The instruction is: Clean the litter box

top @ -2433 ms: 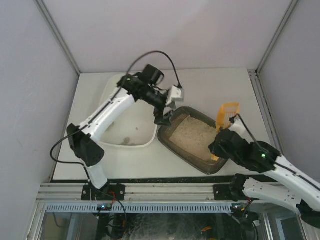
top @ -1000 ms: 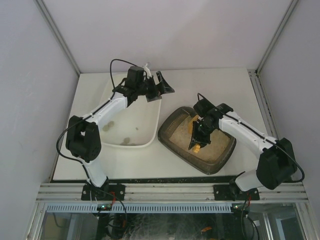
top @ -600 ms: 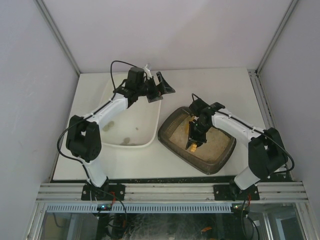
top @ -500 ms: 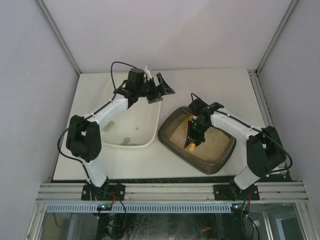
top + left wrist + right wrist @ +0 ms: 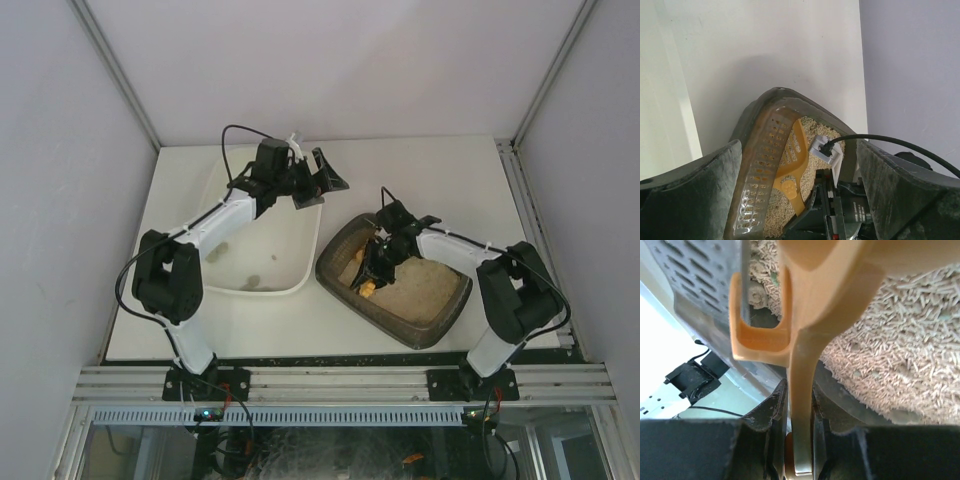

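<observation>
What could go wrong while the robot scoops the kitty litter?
The orange scoop in the right claw is right by the litter box wall. Pushing further might shove the box or flick pellets over the rim. Carrying a scoopful to the white tub could drop pellets on the table between them.

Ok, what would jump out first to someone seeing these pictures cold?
The orange scoop, clamped in the right gripper and set into the pale litter at the tub-side end of the dark litter box, mid-table. Next, the left gripper, jaws wide, hanging over the far corner of the big white tub on the left.
</observation>
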